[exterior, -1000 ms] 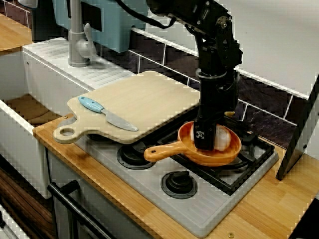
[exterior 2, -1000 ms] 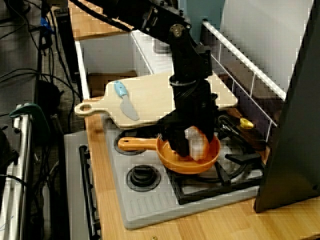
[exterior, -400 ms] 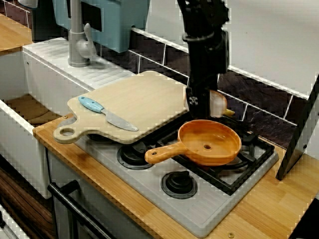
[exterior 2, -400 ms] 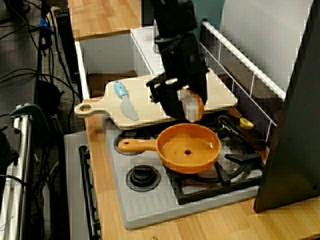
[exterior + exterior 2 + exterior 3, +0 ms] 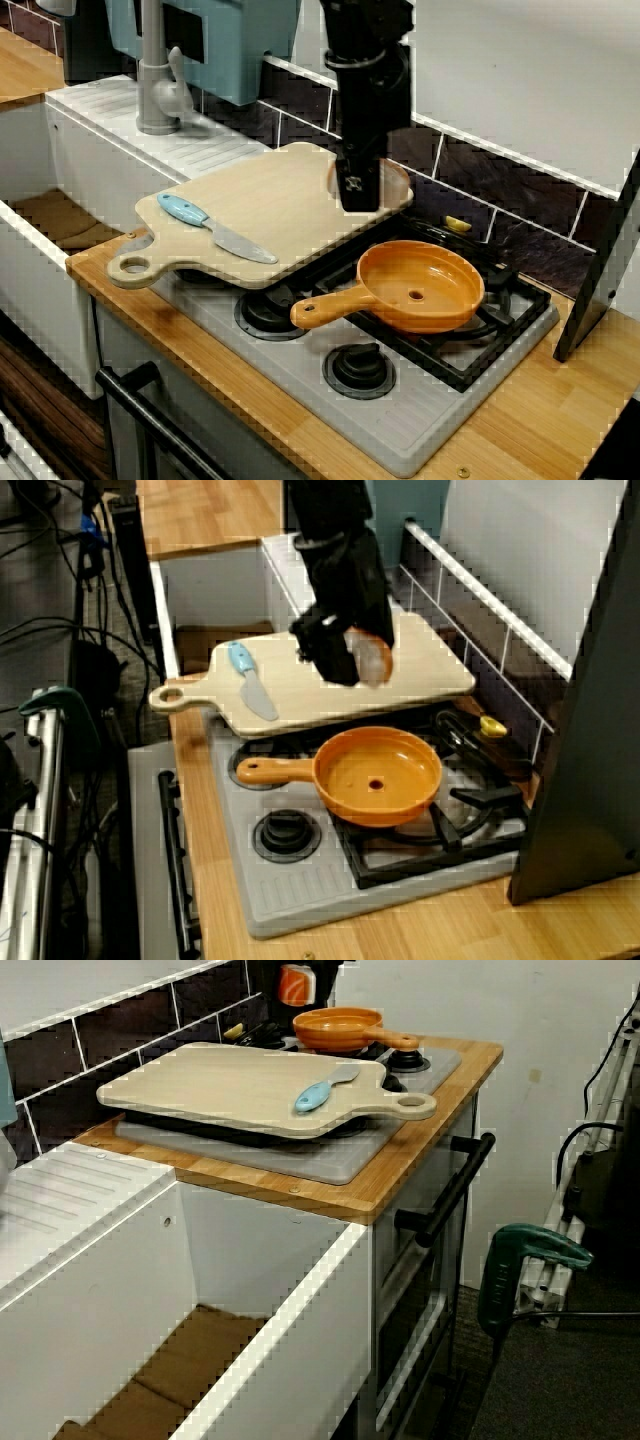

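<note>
Carrying step, it seems: tool [image 5: 350, 665] clenched on a pale, orange-edged piece [image 5: 372, 660], hanging over the far right corner of the cutting board [image 5: 260, 200], left of the orange pan [image 5: 420, 290]. Blue-handled knife [image 5: 215, 225] lying toward the board's near left. Next calls for a firm grip and a straight descent, well inside the board's edge.

Wooden counter [image 5: 530, 425], grey hob [image 5: 290, 385] set on it, cutting board [image 5: 270, 200] across hob
</note>
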Robot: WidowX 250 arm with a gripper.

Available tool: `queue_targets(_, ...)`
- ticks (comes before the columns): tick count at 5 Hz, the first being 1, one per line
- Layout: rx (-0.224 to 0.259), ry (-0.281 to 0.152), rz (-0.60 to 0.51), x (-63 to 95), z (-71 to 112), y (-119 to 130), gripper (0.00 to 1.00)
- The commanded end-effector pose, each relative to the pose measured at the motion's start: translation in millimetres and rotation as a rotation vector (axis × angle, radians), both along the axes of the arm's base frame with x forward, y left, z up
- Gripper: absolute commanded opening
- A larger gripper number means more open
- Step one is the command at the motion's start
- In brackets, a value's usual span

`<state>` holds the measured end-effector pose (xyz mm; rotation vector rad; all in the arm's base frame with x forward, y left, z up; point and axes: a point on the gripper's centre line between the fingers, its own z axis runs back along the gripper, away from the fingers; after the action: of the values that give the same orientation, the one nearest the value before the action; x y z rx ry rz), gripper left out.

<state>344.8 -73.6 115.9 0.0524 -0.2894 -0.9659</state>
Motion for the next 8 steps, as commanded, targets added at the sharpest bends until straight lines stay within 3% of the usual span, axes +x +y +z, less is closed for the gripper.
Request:
queue_targets(1, 0.029, -0.091, 0.235, -4.6, 18.4, 49, 0.0)
queue_targets(2, 0.031, -0.09, 0.329, -5.6, 10.9, 72, 0.0)
queue_targets(4, 0.005, -0.077, 0.423, 1.5, 3.4, 93, 0.0)
queue_targets(5, -0.018, -0.04, 0.528, 5.7, -4.9, 91, 0.0)
queue_targets(6, -0.095, -0.011, 0.671, 2.5, -15.8, 80, 0.0)
queue_targets(8, -0.126, 0.027, 0.701, -2.6, -17.6, 69, 0.0)
